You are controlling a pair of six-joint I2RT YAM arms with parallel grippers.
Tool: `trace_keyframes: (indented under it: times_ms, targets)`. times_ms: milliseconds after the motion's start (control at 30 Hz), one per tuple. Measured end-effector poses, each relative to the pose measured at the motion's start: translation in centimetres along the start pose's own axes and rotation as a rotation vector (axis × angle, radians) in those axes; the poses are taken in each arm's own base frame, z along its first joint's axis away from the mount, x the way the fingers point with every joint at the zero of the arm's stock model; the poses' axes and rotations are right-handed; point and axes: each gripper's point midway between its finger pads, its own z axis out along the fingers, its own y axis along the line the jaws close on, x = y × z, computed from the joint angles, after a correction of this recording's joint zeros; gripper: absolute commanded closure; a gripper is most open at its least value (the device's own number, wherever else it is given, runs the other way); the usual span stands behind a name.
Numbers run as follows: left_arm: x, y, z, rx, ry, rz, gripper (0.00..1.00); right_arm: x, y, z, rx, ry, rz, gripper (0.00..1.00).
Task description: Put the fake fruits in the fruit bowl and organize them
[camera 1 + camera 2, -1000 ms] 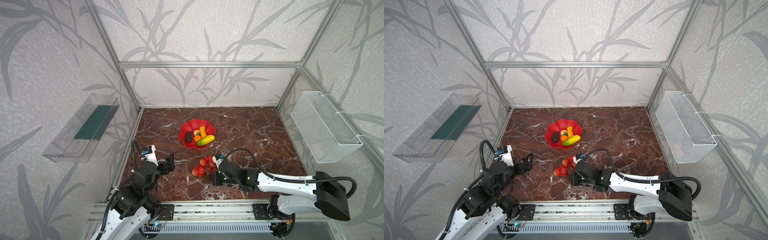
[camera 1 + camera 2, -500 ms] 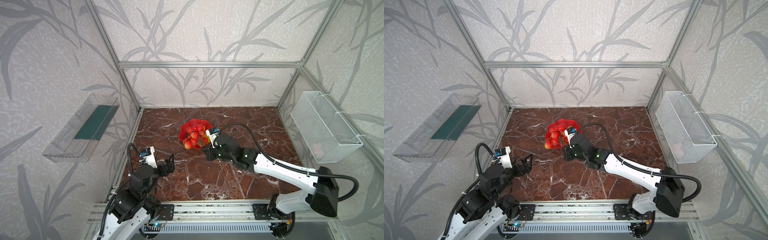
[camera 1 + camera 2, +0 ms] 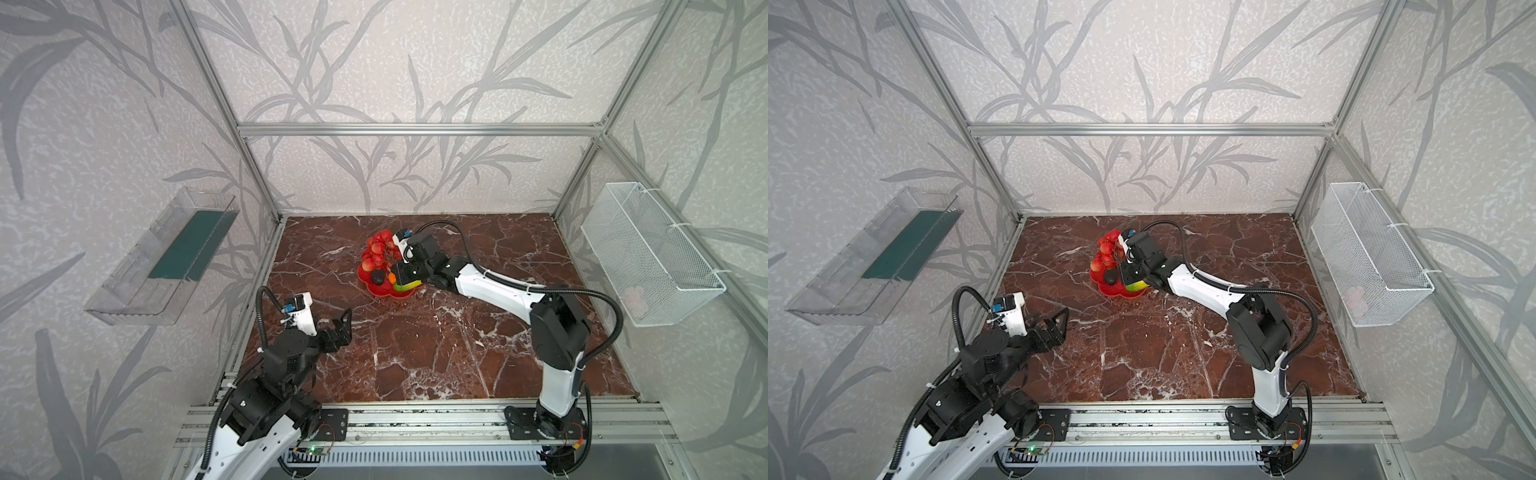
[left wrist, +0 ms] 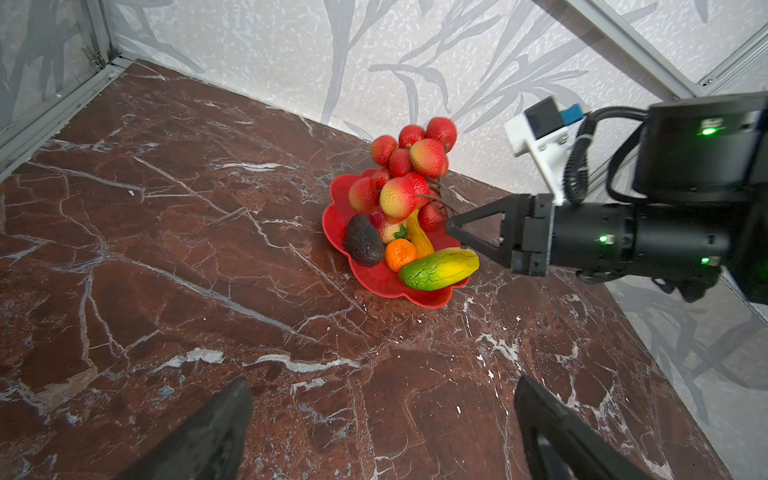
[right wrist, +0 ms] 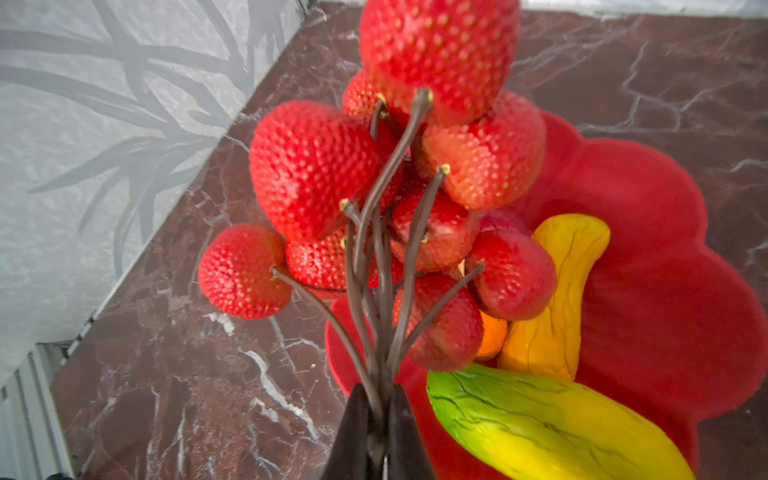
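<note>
While our right hand [image 4: 451,230] pinches the berry cluster [image 4: 409,174] by its stems above the fruit bowl [image 4: 424,297], we should lower it onto the bare side, clear of the mango [image 4: 440,268], before releasing; our left hand [image 3: 341,326] hangs open.

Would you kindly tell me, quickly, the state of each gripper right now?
Left gripper: open, holding nothing.
Right gripper: shut on the stems of the red berry cluster, over the fruit bowl.
</note>
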Motion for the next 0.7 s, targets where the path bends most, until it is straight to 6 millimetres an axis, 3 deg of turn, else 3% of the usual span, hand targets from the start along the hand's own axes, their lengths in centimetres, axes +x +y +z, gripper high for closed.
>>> trace_keyframes:
  times_ms: [133,233,300,433,533,600,700]
  targets:
    - [0.0,0.0,0.0,-0.003,-0.002,-0.001,0.02,2.4,-2.0,2.3,0.035,0.071,0.012,0.92]
    - [-0.1,0.1,0.0,-0.007,-0.004,0.0,0.02,3.0,-2.6,2.8,0.047,0.088,0.022,0.64]
    - [-0.1,0.2,0.0,-0.009,-0.006,0.001,0.02,2.7,-2.6,2.8,0.047,0.084,0.019,0.5]
    - [-0.3,0.5,0.0,-0.028,-0.018,0.008,0.01,2.0,-2.8,2.2,0.051,0.071,0.013,0.33]
    - [-0.8,0.7,0.0,-0.045,-0.043,0.005,0.01,0.8,-2.4,0.6,0.05,0.043,0.005,0.18]
    - [-1.5,0.7,0.0,-0.048,-0.081,0.0,0.0,-0.4,-2.1,-1.4,0.051,0.003,-0.005,0.04]
    - [-2.3,0.9,0.5,-0.059,-0.142,-0.001,0.0,-2.7,-1.6,-6.8,0.056,-0.097,-0.025,0.01]
